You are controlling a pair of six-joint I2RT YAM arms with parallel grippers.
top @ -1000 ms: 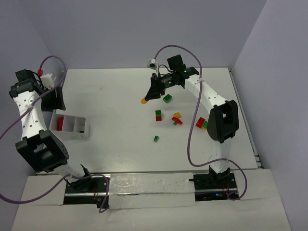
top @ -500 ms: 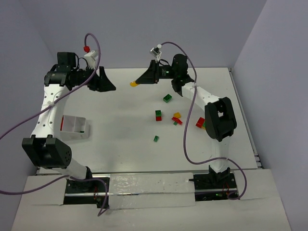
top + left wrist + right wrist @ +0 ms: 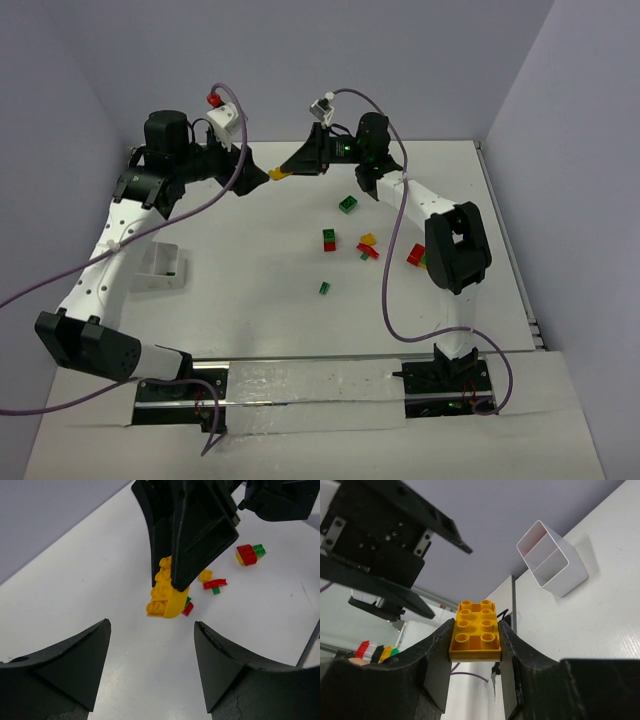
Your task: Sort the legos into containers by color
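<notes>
My left claw (image 3: 151, 630) stands wide, gap clear; straight ahead the right claw (image 3: 170, 582) pinching a yellow plastic brick (image 3: 161, 600) blocks passage. Open white tabletop (image 3: 250, 270) beneath. Loose red-green-yellow bricks (image 3: 329, 239) clutter right-centre, white divided plastic bin (image 3: 160, 268) sits left.

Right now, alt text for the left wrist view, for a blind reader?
The right tool, reaching in from the top, pinches a yellow brick over the white table. The left tool stands open and empty, its two black fingers along the bottom edge. Farther off lie a few loose bricks in red, green and yellow.
</notes>
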